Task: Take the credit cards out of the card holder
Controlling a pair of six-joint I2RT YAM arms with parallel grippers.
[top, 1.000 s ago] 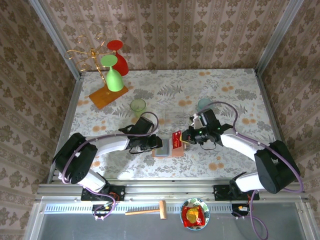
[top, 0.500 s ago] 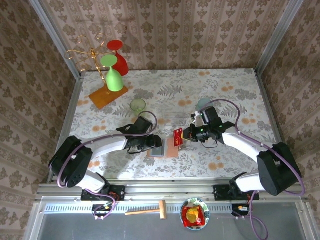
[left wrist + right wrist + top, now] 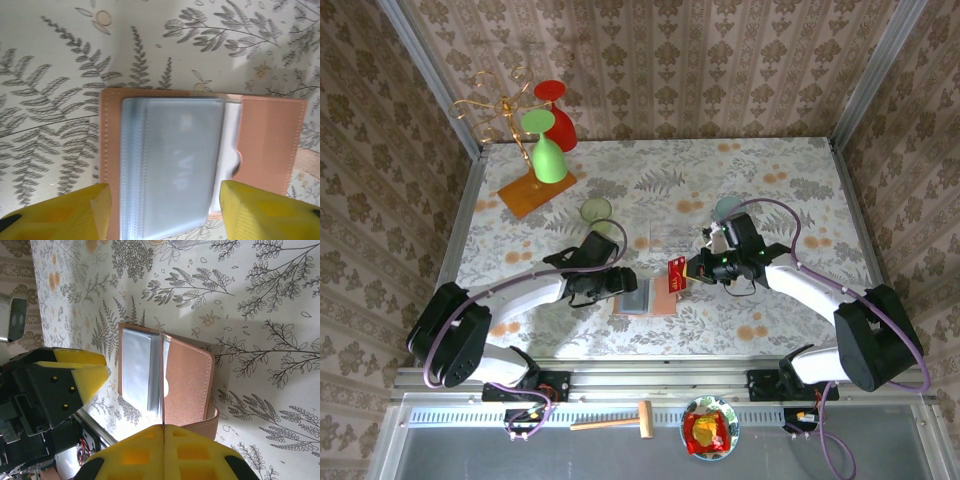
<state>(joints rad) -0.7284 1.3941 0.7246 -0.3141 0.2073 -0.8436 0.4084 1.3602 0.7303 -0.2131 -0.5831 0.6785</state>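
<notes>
The tan card holder (image 3: pixel 647 299) lies open and flat on the table, its grey-blue plastic pockets (image 3: pixel 170 165) facing up. My left gripper (image 3: pixel 162 212) hovers open over its near edge, one yellow finger (image 3: pixel 60 212) on each side of the pockets, gripping nothing. My right gripper (image 3: pixel 688 271) is shut on a red credit card (image 3: pixel 674 273), held on edge just right of and above the card holder (image 3: pixel 187 382). In the right wrist view the card (image 3: pixel 163 390) is a thin line rising from the closed yellow fingers of the right gripper (image 3: pixel 163 429).
A gold rack (image 3: pixel 500 115) with a green and a red glass stands on an orange base (image 3: pixel 535 190) at the back left. A green cup (image 3: pixel 596 212), a clear plastic box (image 3: pixel 670 236) and a pale blue cup (image 3: pixel 727 208) sit behind the card holder.
My left gripper has opened and let go of the card holder, drawing back slightly to the left. The right gripper has lifted the red card a little up and away from the holder.
</notes>
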